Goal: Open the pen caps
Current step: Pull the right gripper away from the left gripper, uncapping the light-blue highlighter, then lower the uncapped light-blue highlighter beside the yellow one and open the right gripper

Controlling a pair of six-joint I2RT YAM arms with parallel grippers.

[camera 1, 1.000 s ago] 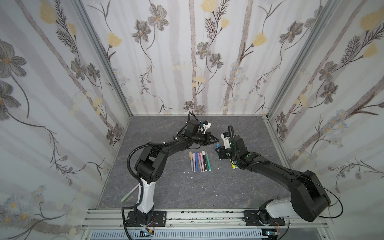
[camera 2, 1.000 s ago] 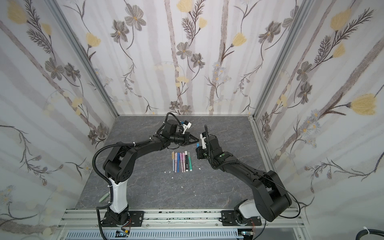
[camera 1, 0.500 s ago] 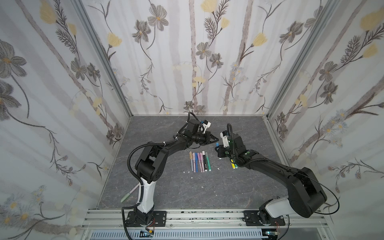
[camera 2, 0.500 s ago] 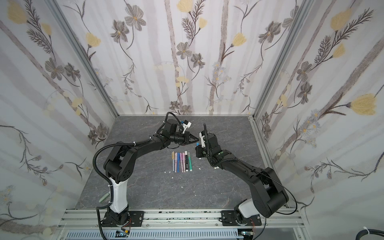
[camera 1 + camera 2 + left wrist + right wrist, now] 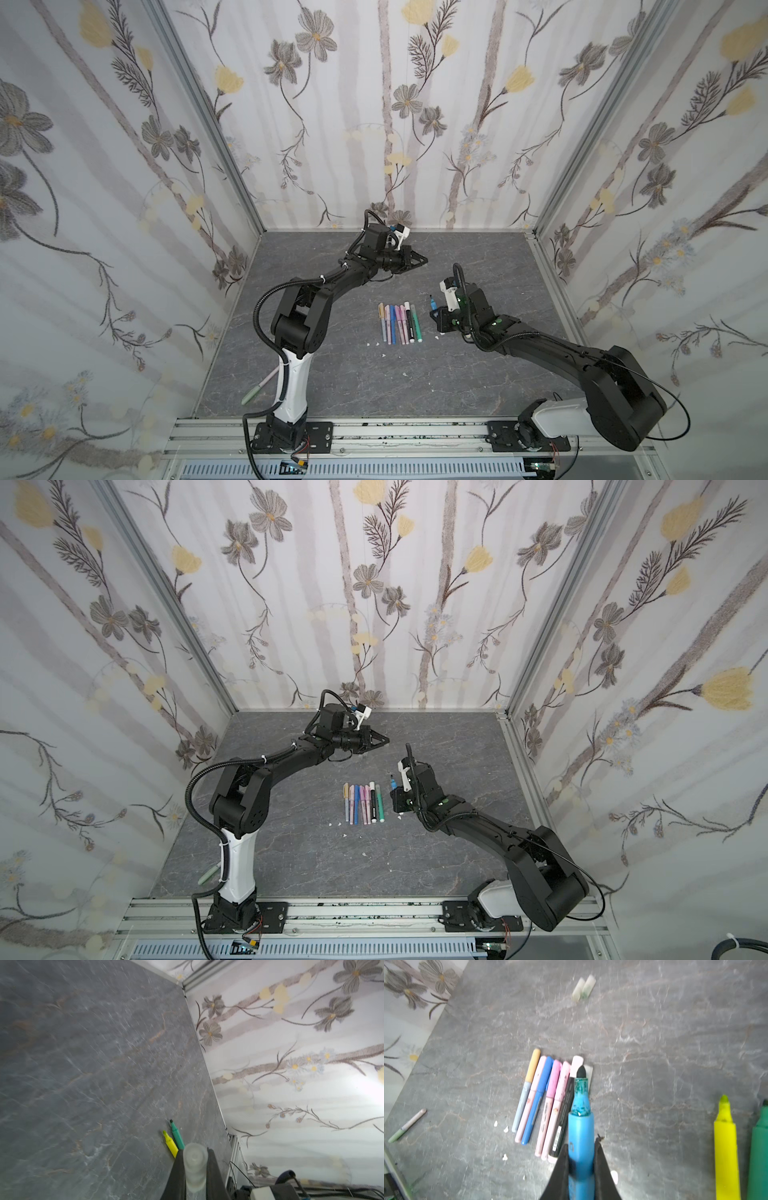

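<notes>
Over the last second the two grippers have drawn apart: the right gripper (image 5: 581, 1142) has pulled back toward the front of the dark grey marbled tabletop (image 5: 332, 374), away from the left gripper (image 5: 419, 261), and its jaws have tightened. It is now clamped on the barrel of the thick blue marker (image 5: 580, 1124), whose dark tip is bare. The left gripper is closed round the frosted translucent plastic cap (image 5: 195, 1165), so this cap is off. The main risk, I judge, is that bare tip. In the right wrist view it hangs over the row of slim capped pens (image 5: 399, 324), and a low or skewed set-down could smear or scatter them. It could also nudge the yellow marker (image 5: 725, 1147) and green marker (image 5: 760, 1147) lying close by. The cap is held clear of the table; released there it could bounce and roll off, away from the two loose translucent caps (image 5: 583, 986). The left arm is stretched far toward the back wall, forearm nearly level, gripper pointing sideways to the right. The right arm reaches in from its base, wrist just right of the row, marker pointing toward the back.
</notes>
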